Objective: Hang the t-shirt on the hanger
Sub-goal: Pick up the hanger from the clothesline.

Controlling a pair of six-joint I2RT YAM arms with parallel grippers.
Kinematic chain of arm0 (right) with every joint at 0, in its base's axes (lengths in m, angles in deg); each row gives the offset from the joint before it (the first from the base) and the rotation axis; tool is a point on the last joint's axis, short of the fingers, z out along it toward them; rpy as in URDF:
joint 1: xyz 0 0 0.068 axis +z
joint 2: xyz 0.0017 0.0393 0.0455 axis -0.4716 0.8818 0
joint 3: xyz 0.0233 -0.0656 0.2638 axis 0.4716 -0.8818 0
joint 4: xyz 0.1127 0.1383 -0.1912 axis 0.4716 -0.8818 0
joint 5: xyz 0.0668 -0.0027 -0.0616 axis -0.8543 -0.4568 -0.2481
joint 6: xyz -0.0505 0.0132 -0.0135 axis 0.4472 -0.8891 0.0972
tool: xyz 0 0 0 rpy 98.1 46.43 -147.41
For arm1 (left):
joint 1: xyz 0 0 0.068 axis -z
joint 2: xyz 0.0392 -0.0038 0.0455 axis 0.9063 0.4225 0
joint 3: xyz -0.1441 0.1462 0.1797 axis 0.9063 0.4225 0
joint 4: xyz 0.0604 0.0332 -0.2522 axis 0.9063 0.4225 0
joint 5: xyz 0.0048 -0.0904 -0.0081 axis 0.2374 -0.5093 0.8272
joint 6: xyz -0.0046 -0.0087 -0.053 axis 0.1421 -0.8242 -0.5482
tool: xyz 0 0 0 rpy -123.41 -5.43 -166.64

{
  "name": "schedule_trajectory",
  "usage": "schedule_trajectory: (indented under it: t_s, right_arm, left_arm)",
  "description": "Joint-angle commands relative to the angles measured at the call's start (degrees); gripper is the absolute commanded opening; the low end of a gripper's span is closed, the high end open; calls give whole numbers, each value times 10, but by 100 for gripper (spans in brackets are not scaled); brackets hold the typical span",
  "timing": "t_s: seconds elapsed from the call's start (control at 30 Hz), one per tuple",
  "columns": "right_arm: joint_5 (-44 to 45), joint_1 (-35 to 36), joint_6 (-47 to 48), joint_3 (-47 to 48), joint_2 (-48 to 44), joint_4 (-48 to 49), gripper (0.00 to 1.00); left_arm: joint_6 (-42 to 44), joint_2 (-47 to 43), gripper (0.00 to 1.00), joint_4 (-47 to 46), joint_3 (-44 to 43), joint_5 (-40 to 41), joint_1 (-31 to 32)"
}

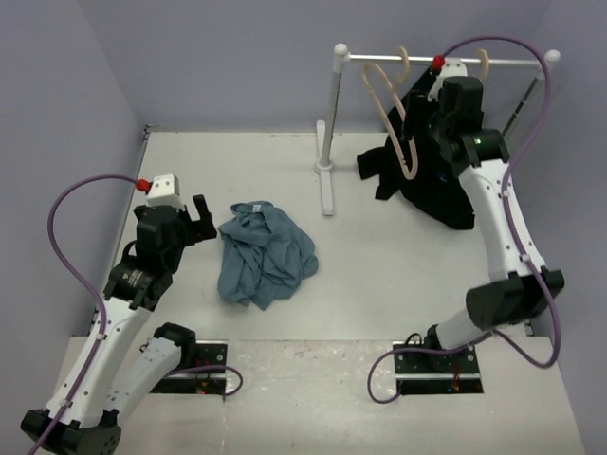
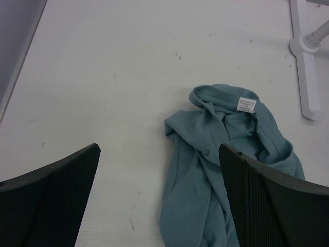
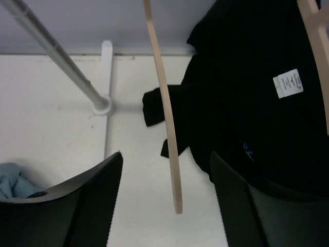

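Note:
The slate-blue t-shirt lies crumpled on the table left of centre; in the left wrist view its collar and white label face up. My left gripper is open and empty just left of it, with the shirt's edge under the right finger. The bare beige hanger hangs on the rail. My right gripper is open around its lower arm, which hangs between the jaws without touching them. A corner of the t-shirt shows in the right wrist view.
A white rack with a rail, a post and a base foot stands at the back. A black garment hangs on a second beige hanger just right of the bare one. Grey walls close the left and the back.

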Motion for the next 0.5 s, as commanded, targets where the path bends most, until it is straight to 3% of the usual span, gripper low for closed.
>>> schedule_trajectory:
  t_s: [0.0,0.27,0.3,0.47]
  right_arm:
    - [-35,-21,58,111,122,-70,64]
    - [-96,-21,55,148,190,-81,47]
    - [-105,-21,53,145,187,-77,39]
    - [-105,-21,50,153,179,-78,19]
  left_arm:
    - [-2,-10,100,-14,6,-25,1]
    - [2,1,100,-18,5,-39,1]
    - [3,2,100,-19,6,-40,1]
    - [4,5,100,-21,5,-43,1]
